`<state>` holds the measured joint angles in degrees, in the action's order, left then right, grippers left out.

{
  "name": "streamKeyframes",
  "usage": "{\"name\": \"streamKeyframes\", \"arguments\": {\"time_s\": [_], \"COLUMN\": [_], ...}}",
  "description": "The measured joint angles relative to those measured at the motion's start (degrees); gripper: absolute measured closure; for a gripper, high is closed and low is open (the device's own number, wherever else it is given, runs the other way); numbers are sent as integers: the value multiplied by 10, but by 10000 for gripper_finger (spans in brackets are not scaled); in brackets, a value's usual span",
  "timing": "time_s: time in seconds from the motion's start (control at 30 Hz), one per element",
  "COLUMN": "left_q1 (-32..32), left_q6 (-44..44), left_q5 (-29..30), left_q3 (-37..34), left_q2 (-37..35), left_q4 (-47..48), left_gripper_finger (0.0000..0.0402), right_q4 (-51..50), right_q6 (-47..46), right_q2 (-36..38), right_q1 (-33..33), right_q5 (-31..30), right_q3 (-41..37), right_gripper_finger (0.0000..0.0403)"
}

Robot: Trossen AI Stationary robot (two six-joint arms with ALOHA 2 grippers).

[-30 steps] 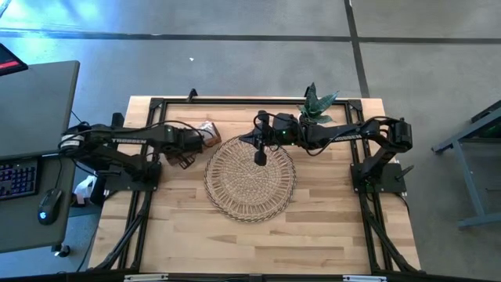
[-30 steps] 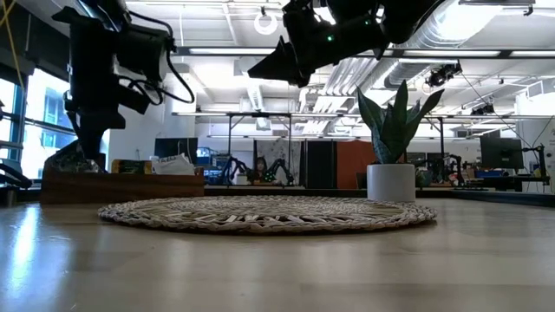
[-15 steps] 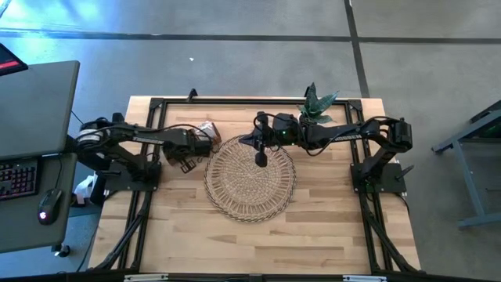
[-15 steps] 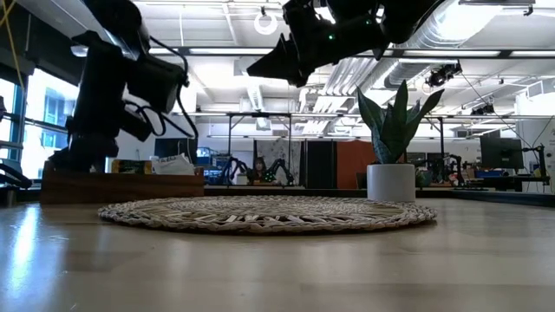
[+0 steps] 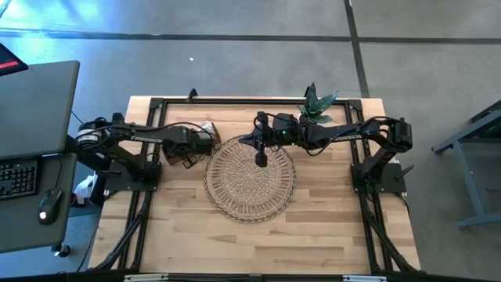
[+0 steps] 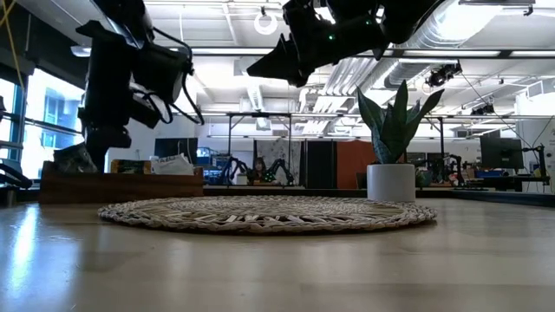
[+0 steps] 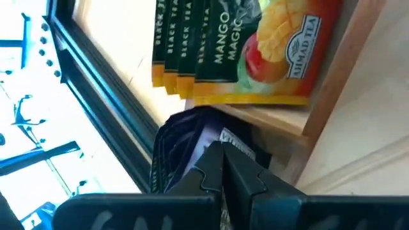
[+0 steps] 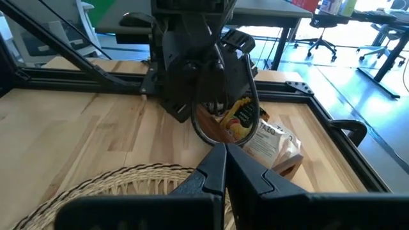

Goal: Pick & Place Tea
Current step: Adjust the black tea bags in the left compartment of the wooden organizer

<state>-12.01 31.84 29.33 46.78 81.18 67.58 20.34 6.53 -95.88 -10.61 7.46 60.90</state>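
- Woven wicker tray (image 5: 250,178) lies mid-table, nearest you in the low view, and you see nothing resting on it yet.
- Above the tray's far edge hangs the right gripper (image 5: 261,158), fingers pressed together, nothing between them. It points toward the box and waits.
- Past the tray's left rim stands the brown wooden box (image 6: 121,185), with the tea (image 7: 246,54) standing on edge in its compartments: orange-and-yellow mango sachets in one slot, dark sachets (image 7: 192,150) in the slot next to it.
- The left gripper (image 7: 223,167) sits directly at the box, fingers closed, tips against the dark sachets. You cannot tell from the wrist view whether a sachet is actually pinched.
- Key relation: the tea lies right at the left gripper and well apart from the right one, so the left arm is your nearer tool.
- The sachets stand edge-up, so judge a lift straight out of the slot, then carry toward the tray.
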Motion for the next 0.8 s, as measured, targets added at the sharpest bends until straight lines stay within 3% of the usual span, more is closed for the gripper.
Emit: {"name": "streamKeyframes", "arguments": {"time_s": [0.43,0.8], "left_q1": [0,9], "left_q6": [1,-15], "left_q5": [-65,-48], "left_q3": [-60,36], "left_q2": [21,5], "left_q4": [-27,0], "left_gripper_finger": [401,401], "right_q4": [-1,-1], "right_q6": [14,12], "right_q2": [0,0], "right_q1": [0,0], "right_q5": [0,0], "right_q3": [0,0], "right_gripper_finger": [396,396]}}
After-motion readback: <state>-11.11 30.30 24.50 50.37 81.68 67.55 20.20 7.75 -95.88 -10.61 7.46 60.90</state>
